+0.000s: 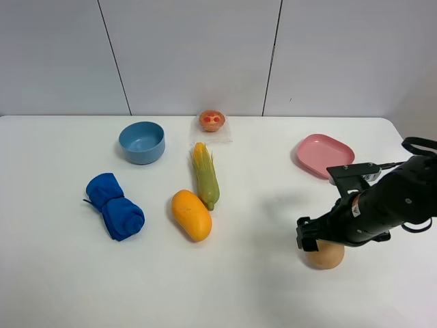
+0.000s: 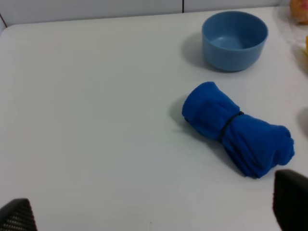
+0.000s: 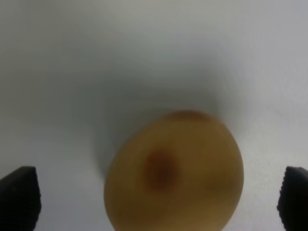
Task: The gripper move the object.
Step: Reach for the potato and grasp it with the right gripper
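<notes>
Right wrist view: my right hand is spread wide, a fingertip at each lower corner, with the peach between them and clear of both. Exterior high puts the peach low on the right of the frame, on the surface, below the pink plate. My left hand is spread too, high above the table.

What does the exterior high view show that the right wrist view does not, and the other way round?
Only the exterior high view shows the blue bowl, blue cloth, mango, corn, tart and pink plate. Only the right wrist view shows the reddish dimple on the peach and the fingertips of the right hand, open and clear of it. Both show the peach on the white table, with the right hand at it.
</notes>
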`<move>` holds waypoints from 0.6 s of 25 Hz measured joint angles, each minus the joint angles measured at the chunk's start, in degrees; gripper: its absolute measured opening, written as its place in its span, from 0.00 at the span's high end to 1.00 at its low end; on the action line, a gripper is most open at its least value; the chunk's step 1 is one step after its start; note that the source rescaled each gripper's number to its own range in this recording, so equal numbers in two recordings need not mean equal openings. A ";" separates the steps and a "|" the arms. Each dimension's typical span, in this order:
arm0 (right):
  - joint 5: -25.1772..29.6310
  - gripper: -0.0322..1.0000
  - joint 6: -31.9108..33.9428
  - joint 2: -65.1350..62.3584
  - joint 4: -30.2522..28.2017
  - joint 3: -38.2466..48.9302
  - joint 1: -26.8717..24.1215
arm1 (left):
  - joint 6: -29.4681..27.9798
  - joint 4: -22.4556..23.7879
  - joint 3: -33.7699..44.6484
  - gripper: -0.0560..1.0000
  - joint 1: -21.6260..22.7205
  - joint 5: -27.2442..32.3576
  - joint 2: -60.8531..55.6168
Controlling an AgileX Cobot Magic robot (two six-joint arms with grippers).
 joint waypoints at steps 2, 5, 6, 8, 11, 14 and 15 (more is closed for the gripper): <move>-0.79 0.00 0.00 2.04 -0.12 0.11 0.00 | -0.06 0.00 0.00 0.00 0.00 0.00 0.00; -1.52 0.00 0.00 4.83 -0.07 0.15 0.00 | -0.06 0.00 0.00 0.00 0.00 0.00 0.00; -1.59 0.00 0.00 5.61 -0.07 0.15 0.00 | -0.06 0.00 0.00 0.00 0.00 0.00 0.00; -1.83 0.00 0.00 6.69 0.04 0.15 0.00 | -0.06 0.00 0.00 0.00 0.00 0.00 0.00; -2.15 0.00 0.01 7.43 0.28 0.15 0.00 | -0.06 0.00 0.00 0.00 0.00 0.00 0.00; -2.36 0.00 0.06 7.43 0.77 0.15 0.00 | -0.01 0.00 0.00 0.00 0.00 0.00 0.00; -2.36 0.04 0.06 7.43 1.08 0.15 0.00 | -0.01 0.00 0.00 0.00 0.00 0.00 0.00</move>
